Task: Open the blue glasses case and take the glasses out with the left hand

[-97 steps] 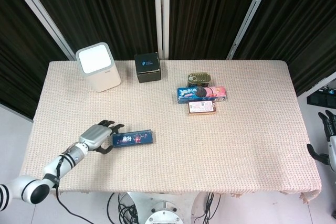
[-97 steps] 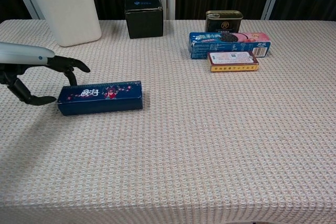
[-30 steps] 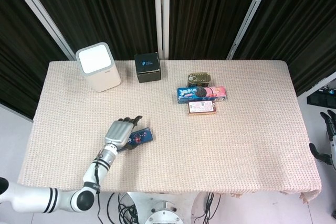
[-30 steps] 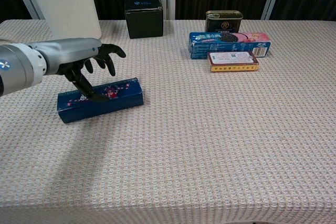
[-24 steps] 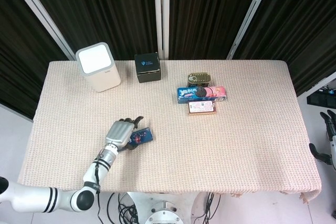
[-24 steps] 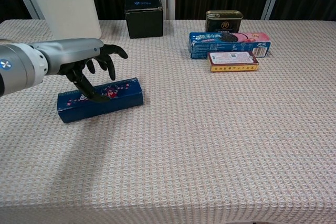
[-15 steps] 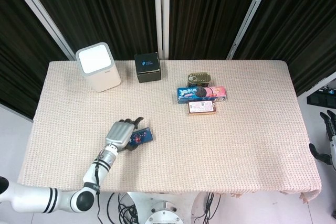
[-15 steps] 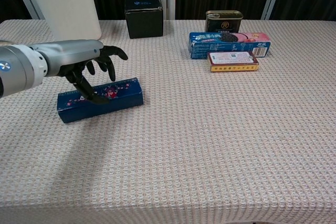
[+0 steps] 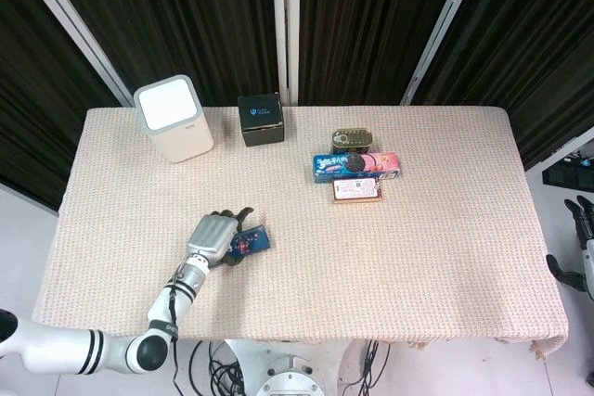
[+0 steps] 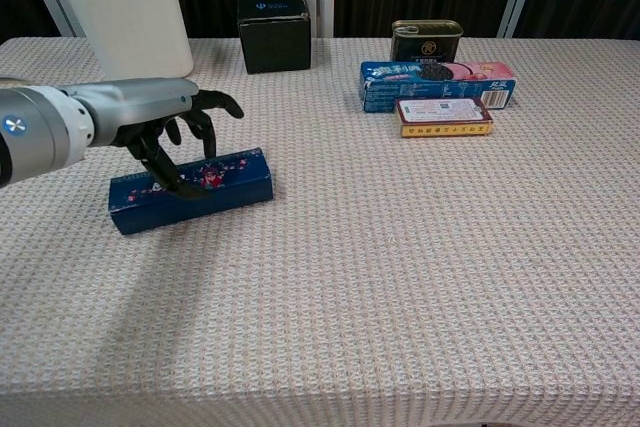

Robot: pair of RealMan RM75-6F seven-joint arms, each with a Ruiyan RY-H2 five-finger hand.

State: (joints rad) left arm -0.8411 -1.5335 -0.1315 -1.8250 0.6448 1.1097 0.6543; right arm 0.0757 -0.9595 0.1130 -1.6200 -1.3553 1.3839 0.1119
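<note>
Dark curtains back a table (image 9: 445, 257) draped in beige woven cloth, where the left hand (image 10: 165, 127) hovers over the blue glasses case (image 10: 215, 187) at the near left, fingers spread and curled down, thumb touching the lid's near edge. Three seconds earlier the hand waited at the case's left end; it has since swung over the top, and the case has skewed slightly, yet the lid remains closed, so opening has barely begun. Far right, the right hand (image 9: 577, 243) hangs beside the table; whether it grips anything cannot be told.
</note>
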